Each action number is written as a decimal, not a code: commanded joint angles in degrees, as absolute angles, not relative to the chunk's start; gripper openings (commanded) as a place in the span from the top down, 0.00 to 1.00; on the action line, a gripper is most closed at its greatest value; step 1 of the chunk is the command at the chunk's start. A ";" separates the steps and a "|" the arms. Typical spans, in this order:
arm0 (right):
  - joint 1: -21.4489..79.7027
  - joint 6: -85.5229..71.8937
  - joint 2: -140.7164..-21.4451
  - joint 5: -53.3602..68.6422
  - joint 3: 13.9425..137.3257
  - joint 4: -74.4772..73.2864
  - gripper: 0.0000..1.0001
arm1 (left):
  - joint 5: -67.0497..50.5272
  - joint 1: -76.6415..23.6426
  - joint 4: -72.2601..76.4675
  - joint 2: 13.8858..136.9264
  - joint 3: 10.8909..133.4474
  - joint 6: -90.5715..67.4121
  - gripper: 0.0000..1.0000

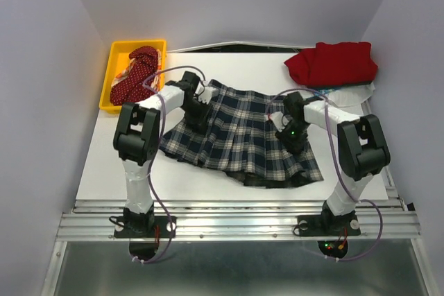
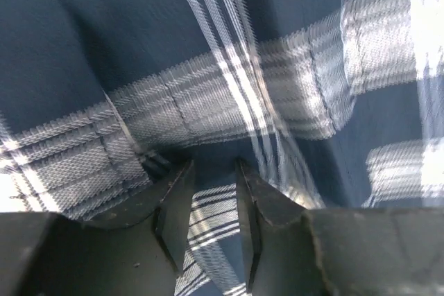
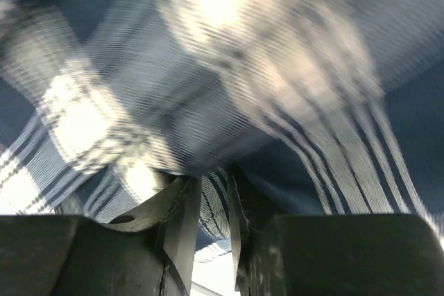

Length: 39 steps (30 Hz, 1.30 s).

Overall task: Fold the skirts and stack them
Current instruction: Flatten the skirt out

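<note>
The navy and white plaid skirt (image 1: 239,140) lies spread on the white table (image 1: 139,178). My left gripper (image 1: 198,112) is down on its left part and my right gripper (image 1: 291,136) on its right part. In the left wrist view the gripper (image 2: 214,168) has a fold of the plaid cloth (image 2: 208,46) between its jaws. In the right wrist view the gripper (image 3: 214,179) is part open over the plaid cloth (image 3: 229,53). The plain red skirt (image 1: 331,64) lies folded at the back right. The dark red dotted skirt (image 1: 137,74) lies in the yellow bin over the cream skirt (image 1: 124,73).
The yellow bin (image 1: 111,57) stands at the back left corner of the table. A white item (image 1: 357,93) lies under the red skirt at the right edge. Grey walls close in on both sides and the back. A metal rail (image 1: 236,223) runs along the near edge.
</note>
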State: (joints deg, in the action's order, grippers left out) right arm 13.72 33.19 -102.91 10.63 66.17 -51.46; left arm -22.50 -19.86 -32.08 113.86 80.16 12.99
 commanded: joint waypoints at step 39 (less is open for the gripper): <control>22.13 30.15 -105.30 9.05 65.23 -51.49 0.65 | -18.90 -21.71 -25.75 105.98 75.40 21.45 0.44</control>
